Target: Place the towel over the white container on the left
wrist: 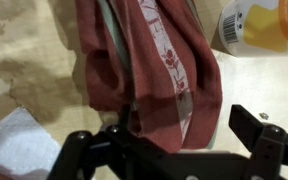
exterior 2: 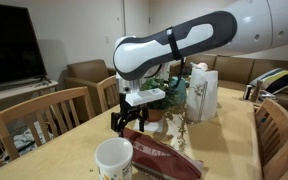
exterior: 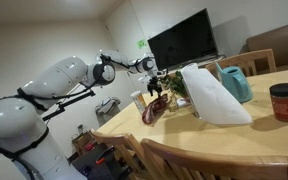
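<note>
Hovers with pincer [exterior 2: 131, 122] spread wide above red towel [wrist: 149, 70] — no pinch yet. Lies crumpled on surface [exterior 2: 69, 150] beside white container [exterior 2: 114, 158] — grasp, lift, drape all pending.

Bare tabletop [exterior 2: 79, 150] lies free on the chair side of the gripper [exterior 2: 131, 124], which hangs with its fingers spread. Close beneath it, the white container [exterior 2: 114, 158] and the red towel [exterior 2: 166, 160] take up the near edge. Behind it, a plant [exterior 2: 170, 92] and a tall white paper towel roll [exterior 2: 202, 92] block that way. In an exterior view, a teal pitcher [exterior: 236, 83] and a dark-lidded jar [exterior: 285, 102] stand past the roll, seemingly with open wood between them.
</note>
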You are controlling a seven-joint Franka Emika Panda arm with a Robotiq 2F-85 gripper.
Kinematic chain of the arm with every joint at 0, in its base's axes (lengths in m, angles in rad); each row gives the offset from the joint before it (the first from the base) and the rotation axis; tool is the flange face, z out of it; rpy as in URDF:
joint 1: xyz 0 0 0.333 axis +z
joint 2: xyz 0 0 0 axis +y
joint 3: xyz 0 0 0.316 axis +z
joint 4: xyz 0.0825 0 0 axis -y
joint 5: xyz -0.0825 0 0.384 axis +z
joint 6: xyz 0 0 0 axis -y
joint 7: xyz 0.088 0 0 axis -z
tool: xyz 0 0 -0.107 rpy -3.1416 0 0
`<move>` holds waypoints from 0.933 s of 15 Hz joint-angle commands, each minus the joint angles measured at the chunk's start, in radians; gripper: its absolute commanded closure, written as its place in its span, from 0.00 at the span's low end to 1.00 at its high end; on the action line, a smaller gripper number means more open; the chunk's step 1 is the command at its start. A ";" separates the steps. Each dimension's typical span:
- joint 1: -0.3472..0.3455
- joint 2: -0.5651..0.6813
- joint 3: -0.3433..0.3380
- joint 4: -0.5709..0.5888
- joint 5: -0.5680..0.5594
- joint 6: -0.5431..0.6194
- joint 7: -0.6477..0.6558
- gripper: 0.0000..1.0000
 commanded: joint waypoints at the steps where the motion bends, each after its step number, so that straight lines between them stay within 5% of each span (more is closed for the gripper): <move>1: 0.003 0.004 -0.013 -0.003 -0.006 -0.022 0.030 0.00; 8: 0.011 0.028 -0.018 0.016 -0.005 -0.042 0.039 0.00; 9: 0.010 0.030 -0.015 0.018 -0.001 -0.040 0.042 0.25; 11: 0.014 0.031 -0.019 0.020 -0.005 -0.044 0.051 0.32; 14: 0.018 0.028 -0.023 0.021 -0.008 -0.050 0.079 0.58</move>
